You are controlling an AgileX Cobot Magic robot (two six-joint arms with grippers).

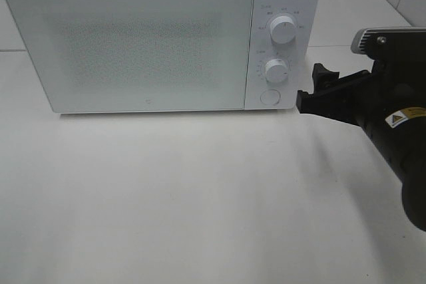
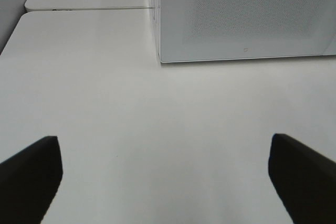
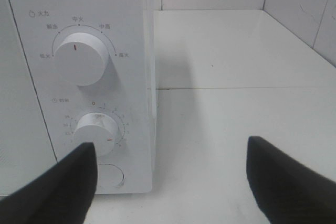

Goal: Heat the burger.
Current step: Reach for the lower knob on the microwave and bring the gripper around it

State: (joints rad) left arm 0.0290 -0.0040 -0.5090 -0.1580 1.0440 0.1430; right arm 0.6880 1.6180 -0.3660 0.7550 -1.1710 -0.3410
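1. My right gripper (image 3: pixel 170 145) is spread wide and empty, just beside the microwave's timer knob (image 3: pixel 97 132). My left gripper (image 2: pixel 164 140) is wide open too, over the table (image 2: pixel 131 103).
2. The microwave (image 1: pixel 133 44) door is closed and the timer mark sits off zero, so I judge that heating is set.
3. The burger is not visible; it is presumably inside, behind the door.

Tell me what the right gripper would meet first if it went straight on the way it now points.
Probably the microwave, at its right front edge beside the lower knob. The open right gripper straddles that edge, its other side over bare table. Depth is unclear.
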